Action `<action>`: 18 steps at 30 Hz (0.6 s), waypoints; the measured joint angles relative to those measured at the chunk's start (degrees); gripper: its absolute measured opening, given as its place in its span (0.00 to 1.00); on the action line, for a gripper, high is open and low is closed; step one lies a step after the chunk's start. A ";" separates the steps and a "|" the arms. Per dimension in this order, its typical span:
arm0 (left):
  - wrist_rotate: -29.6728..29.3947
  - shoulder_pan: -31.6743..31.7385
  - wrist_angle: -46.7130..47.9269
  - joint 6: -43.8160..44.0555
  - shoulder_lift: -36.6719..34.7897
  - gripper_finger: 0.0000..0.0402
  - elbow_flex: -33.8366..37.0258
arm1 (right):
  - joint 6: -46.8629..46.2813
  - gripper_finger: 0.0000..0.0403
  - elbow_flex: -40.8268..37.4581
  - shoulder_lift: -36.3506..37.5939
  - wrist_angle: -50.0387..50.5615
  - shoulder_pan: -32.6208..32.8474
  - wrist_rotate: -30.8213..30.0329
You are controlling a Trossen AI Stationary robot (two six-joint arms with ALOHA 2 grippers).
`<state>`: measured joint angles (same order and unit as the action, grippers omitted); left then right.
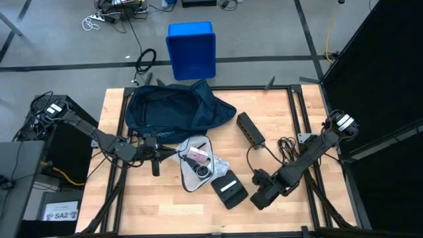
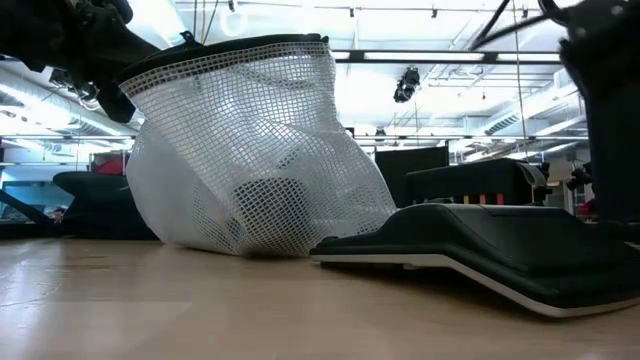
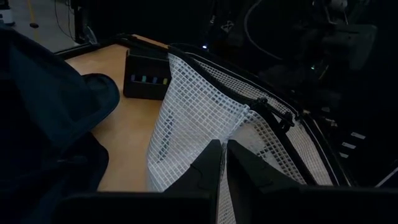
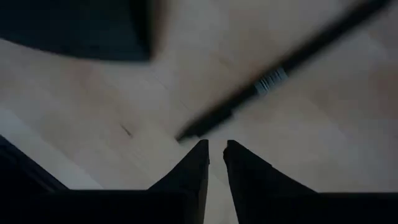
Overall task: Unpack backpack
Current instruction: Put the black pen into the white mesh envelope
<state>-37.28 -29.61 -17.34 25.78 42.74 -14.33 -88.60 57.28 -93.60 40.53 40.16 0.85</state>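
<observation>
The flat black pouch [image 2: 490, 255] lies closest in the low view, on the wooden table [image 2: 150, 310], with the white mesh bag [image 2: 255, 150] standing just behind it. The left gripper [image 1: 157, 157] is closed on the mesh bag's dark rim, its fingers [image 3: 205, 171] pressed together over the netting. The backpack [image 1: 173, 109] lies slumped just beyond this gripper, touching the mesh bag. The right gripper [image 1: 263, 192] sits low over the table beside the pouch, fingers nearly together and holding nothing; a thin black pen [image 4: 280, 71] lies on the wood just ahead of its tips. A black box [image 1: 250, 128] lies beyond it. Off the table's far edge, a blue bin [image 1: 192, 49] stands on the grey floor
</observation>
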 joint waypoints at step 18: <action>0.00 -0.02 0.02 0.00 0.00 0.00 0.00 | -11.55 0.10 7.59 -0.02 16.49 8.47 -27.66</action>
<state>-37.28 -29.63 -17.32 25.78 42.74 -14.33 -100.15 64.87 -93.62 57.02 48.63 -26.81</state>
